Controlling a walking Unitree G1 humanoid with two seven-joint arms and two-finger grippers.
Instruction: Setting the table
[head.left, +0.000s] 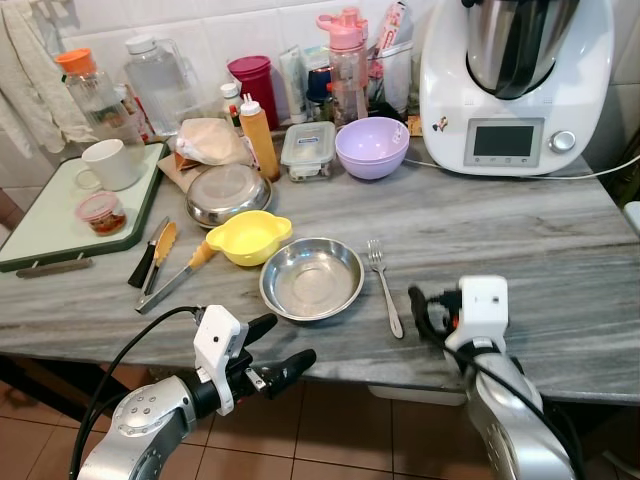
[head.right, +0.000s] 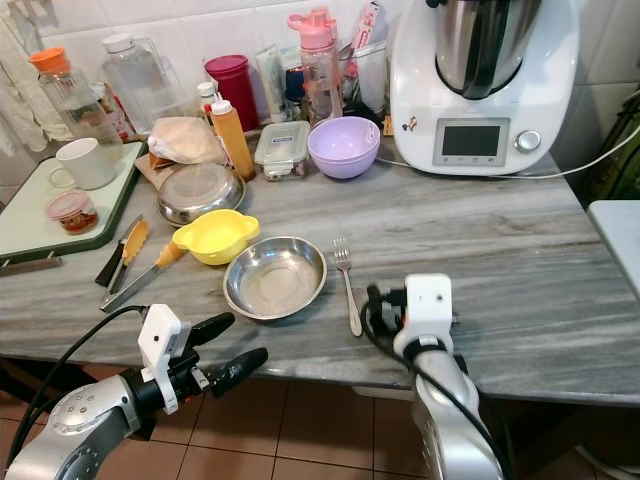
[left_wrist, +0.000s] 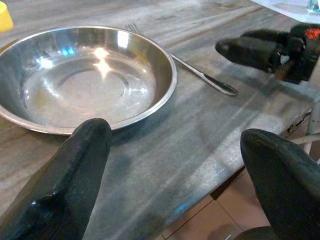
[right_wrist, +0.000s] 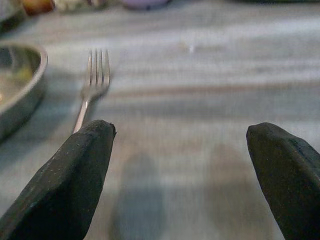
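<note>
From the head camera, the steel plate (head.left: 311, 278) lies near the front edge of the grey marble counter (head.left: 520, 240). The fork (head.left: 384, 284) lies just to the plate's right, tines pointing to the back wall, not touching it. A yellow bowl (head.left: 249, 236) touches the plate's back-left rim, and a purple bowl (head.left: 371, 146) stands well behind the plate beside the white kitchen machine (head.left: 515, 80). The left gripper (head.left: 284, 350) hangs off the counter's front edge, in front and to the left of the plate, fingers spread wide and holding nothing. The right gripper (head.left: 420, 305) is moving over the counter just right of the fork's handle.

In the left wrist view, the two wide-apart fingers (left_wrist: 65, 180) frame the plate's near rim, with the fork beyond it.

In the right wrist view, the fingers (right_wrist: 70, 180) stand wide apart and empty, the fork beside one fingertip, the plate's rim past it.
</note>
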